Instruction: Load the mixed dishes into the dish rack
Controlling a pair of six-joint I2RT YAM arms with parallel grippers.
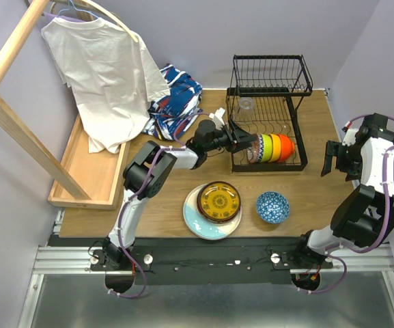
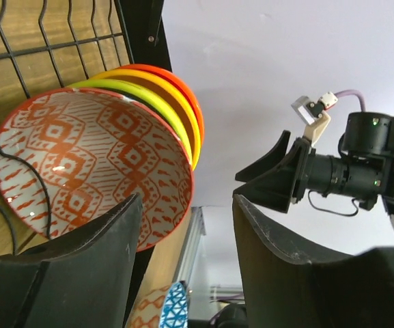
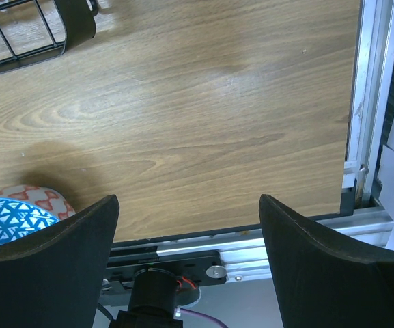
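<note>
The black wire dish rack [image 1: 268,113] stands at the back of the table. A clear glass cup [image 1: 246,104] stands inside it. In its lower tier, on edge in a row, are a red-patterned bowl [image 2: 94,164], a green bowl [image 2: 157,102], a yellow bowl [image 2: 183,102] and an orange bowl [image 1: 287,146]. My left gripper [image 1: 244,142] is open at the rack's left end; one finger [image 2: 94,266] lies by the red-patterned bowl's rim, and the gap between the jaws is empty. A yellow-brown plate [image 1: 219,200] tops a stack on a pale blue plate [image 1: 200,222]. A blue-patterned bowl [image 1: 272,207] sits beside it. My right gripper [image 1: 333,160] is open and empty above the table's right side.
A shallow wooden tray [image 1: 91,171] lies at the left under a wooden frame with a white shirt [image 1: 101,68] on a hanger. Folded blue-patterned cloth [image 1: 176,99] lies left of the rack. The right wrist view shows the rack's corner [image 3: 33,34] and the table's metal edge rail [image 3: 367,102].
</note>
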